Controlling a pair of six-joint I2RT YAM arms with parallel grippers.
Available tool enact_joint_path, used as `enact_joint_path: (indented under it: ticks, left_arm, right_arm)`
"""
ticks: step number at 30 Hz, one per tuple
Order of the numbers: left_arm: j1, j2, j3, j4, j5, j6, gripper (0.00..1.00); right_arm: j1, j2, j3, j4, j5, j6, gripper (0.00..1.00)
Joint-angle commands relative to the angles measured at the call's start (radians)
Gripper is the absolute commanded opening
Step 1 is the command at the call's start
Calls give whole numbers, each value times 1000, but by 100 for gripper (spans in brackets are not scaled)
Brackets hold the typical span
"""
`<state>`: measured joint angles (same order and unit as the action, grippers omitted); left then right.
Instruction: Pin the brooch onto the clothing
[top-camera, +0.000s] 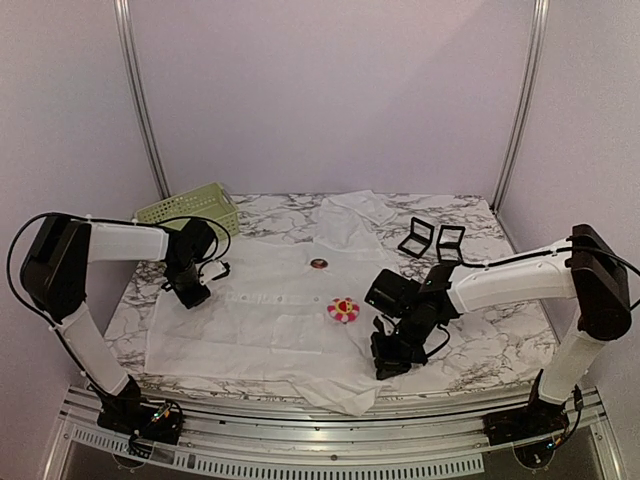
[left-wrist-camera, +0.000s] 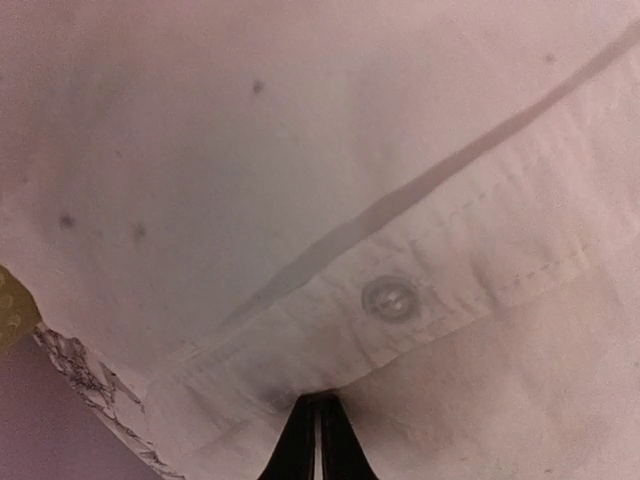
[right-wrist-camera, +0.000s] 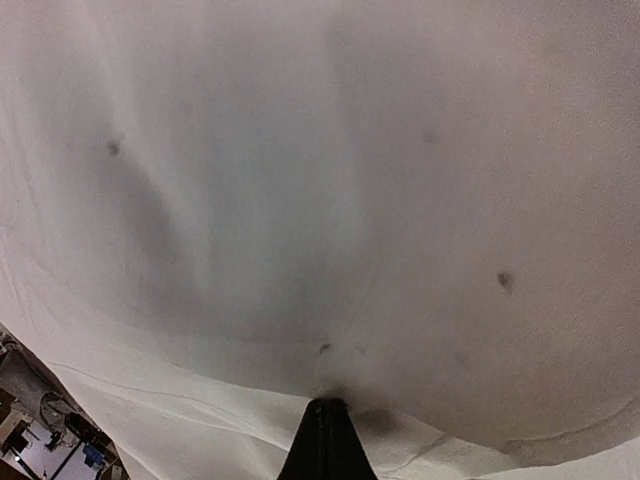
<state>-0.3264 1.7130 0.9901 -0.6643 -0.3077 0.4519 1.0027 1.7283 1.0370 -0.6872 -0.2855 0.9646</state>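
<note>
A robot lab cell. Bare lilac walls (top-camera: 330, 90) box in a marble-print table (top-camera: 500, 345), with metal posts (top-camera: 140, 100) (top-camera: 522, 100) rising at 11 and 1 o'clock. An aluminium rail (top-camera: 420, 425) at 6 o'clock carries a cabled left arm (top-camera: 110, 245) and right arm (top-camera: 520, 280). A shirt (top-camera: 250, 320) lies flat mid-table.

left arm (top-camera: 120, 243) white, black joints | cable (top-camera: 9, 265) black | left pincer (left-wrist-camera: 318, 420) black
</note>
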Motion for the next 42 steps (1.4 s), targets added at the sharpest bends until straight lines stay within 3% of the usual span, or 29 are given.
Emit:
enact_joint_path:
  ticks: [1,5,10,15,17,18,21,23,26,31,36,42]
  left_arm:
    - [-3,35,-64,-4,-9,36,7]
    - [-3,35,-60,-4,-16,38,7]
    - [2,10,7,-31,1,18,7]
    - [49,-45,128,-81,82,-40,7]
    - [100,-82,169,-74,148,-96,10]
    - [133,-105,179,-54,177,-132,17]
    - [232,-152,195,7,215,-256,54]
    - [297,-158,200,19,251,-326,73]
    - [326,-194,144,66,265,-388,81]
    - [354,-275,2,147,210,-462,83]
    - [406,-363,-135,230,250,-546,84]
    - [416,-410,-189,263,250,-533,84]
  right_arm:
    - [25,-13,-71,-11,-38,108,0]
    - [16,-16,-37,-14,-24,92,0]
    - [-103,-13,164,-89,78,-29,2]
    - [-273,-63,282,-82,193,-118,14]
    - [-366,-108,264,-53,241,-135,27]
    - [-415,-152,243,-34,272,-137,39]
    - [-587,-290,151,81,366,-165,84]
    - [-717,-378,63,214,366,-194,98]
    - [-858,-514,-109,432,415,-253,99]
    - [-882,-617,-274,712,565,-362,99]
    - [-882,-588,-268,643,761,-277,99]
    - [-882,-558,-276,642,724,-235,99]
